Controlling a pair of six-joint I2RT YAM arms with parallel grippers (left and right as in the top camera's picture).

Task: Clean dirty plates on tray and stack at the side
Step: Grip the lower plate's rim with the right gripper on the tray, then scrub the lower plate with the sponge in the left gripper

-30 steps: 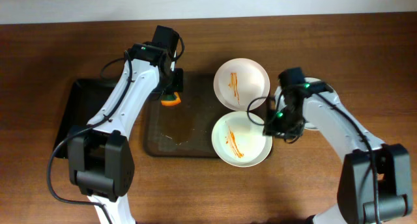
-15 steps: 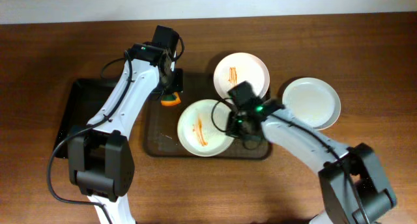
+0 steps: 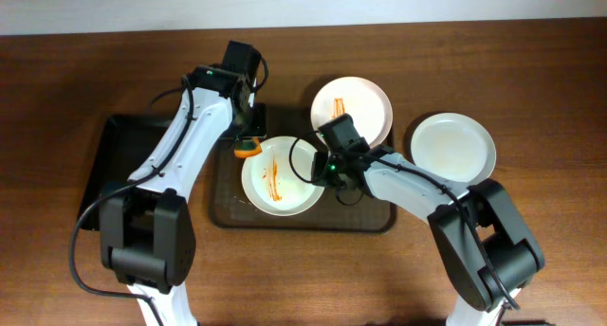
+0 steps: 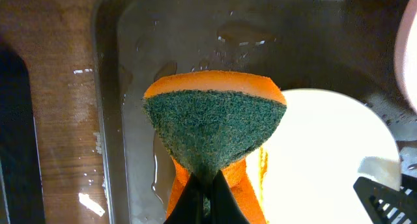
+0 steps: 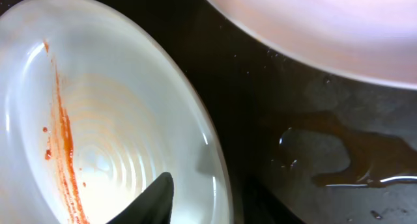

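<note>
A white dirty plate (image 3: 280, 177) with red sauce streaks lies on the wet dark tray (image 3: 370, 217), left of its middle. My right gripper (image 3: 327, 165) is partly open around the plate's right rim; in the right wrist view the rim (image 5: 98, 139) sits between the fingers (image 5: 212, 198). My left gripper (image 3: 248, 136) is shut on an orange and green sponge (image 3: 248, 147) at the plate's upper left edge; the sponge (image 4: 215, 129) hangs over the plate (image 4: 326, 159). A second dirty plate (image 3: 351, 108) lies at the tray's far edge. A clean plate (image 3: 452, 148) rests on the table at the right.
A black empty tray (image 3: 114, 160) lies on the wooden table at the left. Water puddles sit on the dark tray's floor (image 5: 326, 152). The second plate (image 5: 326, 28) overhangs close to the right gripper.
My right gripper has dragged the dirty plate from the tray's right end leftward to under the sponge. The left arm has barely moved.
</note>
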